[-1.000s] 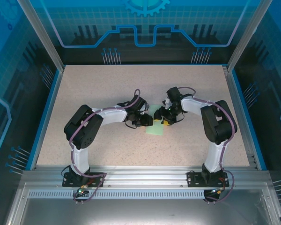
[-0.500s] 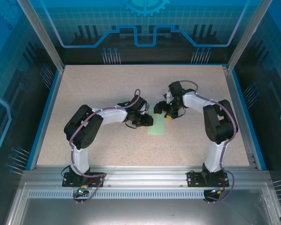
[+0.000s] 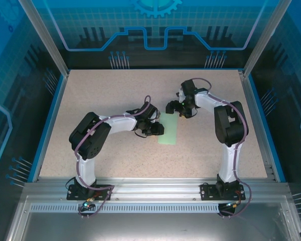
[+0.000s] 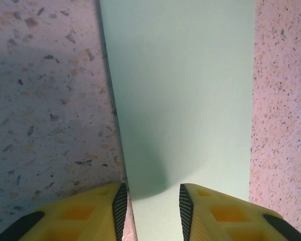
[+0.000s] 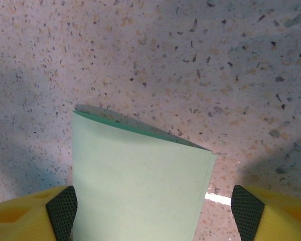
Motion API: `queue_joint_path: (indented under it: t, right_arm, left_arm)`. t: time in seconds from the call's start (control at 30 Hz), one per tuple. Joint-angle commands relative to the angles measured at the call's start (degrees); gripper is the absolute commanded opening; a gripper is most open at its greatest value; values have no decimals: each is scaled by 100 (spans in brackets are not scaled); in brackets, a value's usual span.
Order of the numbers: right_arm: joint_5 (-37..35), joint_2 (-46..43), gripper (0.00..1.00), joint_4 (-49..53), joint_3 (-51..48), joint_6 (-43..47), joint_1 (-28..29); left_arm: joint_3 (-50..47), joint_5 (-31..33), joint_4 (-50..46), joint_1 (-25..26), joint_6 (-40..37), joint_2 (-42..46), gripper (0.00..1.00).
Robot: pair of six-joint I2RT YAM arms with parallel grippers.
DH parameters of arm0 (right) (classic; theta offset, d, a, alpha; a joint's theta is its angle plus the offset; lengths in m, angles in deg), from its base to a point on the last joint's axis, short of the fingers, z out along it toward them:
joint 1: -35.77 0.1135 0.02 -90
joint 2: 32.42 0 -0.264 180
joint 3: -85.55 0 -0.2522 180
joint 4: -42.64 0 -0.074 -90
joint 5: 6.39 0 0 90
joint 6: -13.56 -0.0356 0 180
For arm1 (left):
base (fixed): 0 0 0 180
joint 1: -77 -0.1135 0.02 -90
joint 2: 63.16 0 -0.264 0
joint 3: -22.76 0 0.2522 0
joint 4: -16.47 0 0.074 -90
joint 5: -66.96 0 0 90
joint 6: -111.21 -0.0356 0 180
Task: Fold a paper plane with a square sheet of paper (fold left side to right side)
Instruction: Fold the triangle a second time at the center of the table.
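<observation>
Where the left gripper (image 4: 153, 201) was viewed from its own wrist, its yellow fingers (image 4: 90, 216) were recorded as partly open, with a clear gap between the black ribbed pads. Nothing was clamped in that gap. The sheet of paper (image 4: 183, 85) lay flat beneath it, and one long edge of the sheet ran up through the gap, so that one finger stood over the sheet and the other just off it. Whether either finger rested on the sheet could not be told.

The right gripper (image 5: 154, 213) was noted as wide open, its fingers (image 5: 61, 211) set further apart than the sheet (image 5: 140, 186) was wide. One short end of the sheet lay between them, ungripped. One pad sat right at a long edge of the sheet and the other stood clear of the opposite edge. Two layers were seen at that end, gaping slightly.

From overhead, the sheet (image 3: 169, 134) was recorded as a narrow pale mint-green rectangle, folded in half and lying flat on the speckled table (image 3: 90, 90). The left gripper (image 3: 159, 129) was placed at the sheet's left long edge, about midway along it. The right gripper (image 3: 173, 107) was placed at the sheet's far short end. The left arm (image 3: 115, 123) reached the sheet from its left side, and the right arm (image 3: 226, 123) came in from its right.
</observation>
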Motion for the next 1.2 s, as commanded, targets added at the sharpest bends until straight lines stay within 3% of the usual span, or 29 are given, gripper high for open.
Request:
queue_joint_path:
  t: [0.0,0.33,0.63,1.17]
  right_arm:
    - [-47,-85,86,96,43,127,-35]
    - [242,-165,86,14,-41,92,-86]
    - [374,-189,86,22,-24,153,-95]
    - [675,104,86,-71,179,309,-104]
  left_arm:
    - [48,151,-349,108,-148,483,38]
    - [68,-634,26,116,75,259,39]
    - [146,-493,-111,114,48,-143,38]
    - [-1,-398,-99,115,37,-121,38]
